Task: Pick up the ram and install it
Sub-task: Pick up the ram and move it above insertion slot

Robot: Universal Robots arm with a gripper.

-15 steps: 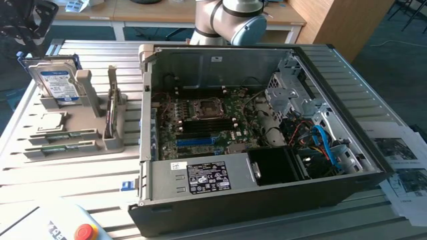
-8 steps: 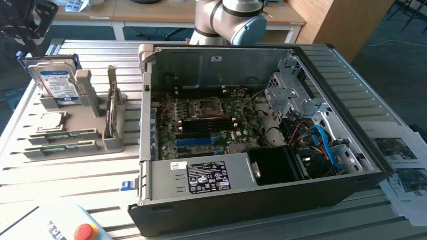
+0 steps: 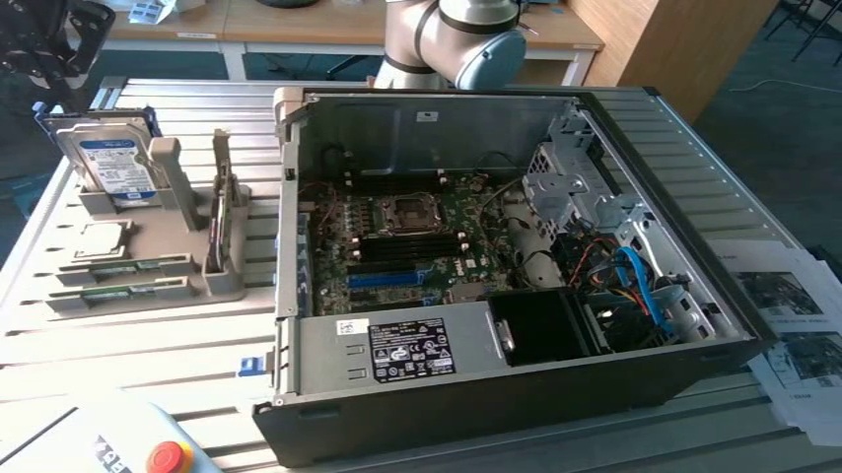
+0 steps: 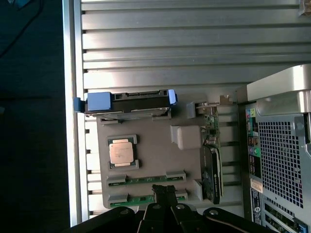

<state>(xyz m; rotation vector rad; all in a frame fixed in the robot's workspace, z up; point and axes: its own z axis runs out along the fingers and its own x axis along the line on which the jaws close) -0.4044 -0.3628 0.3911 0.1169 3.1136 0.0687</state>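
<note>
Gripper (image 4: pixel 164 190) shut, nothing held, tips directly above ram (image 4: pixel 136 200): thin green stick betw. grey clips of holder (image 4: pixel 150 150), second stick (image 4: pixel 146 178) just beyond.

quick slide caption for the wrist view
Shut jaws over two ram sticks in the gray tray, beside CPU, hard drive and expansion card.

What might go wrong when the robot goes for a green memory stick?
The shut tool hangs over two memory sticks lying close together; it might poke one or nudge the wrong one. The bare chip sits just beside them and might get knocked.
</note>
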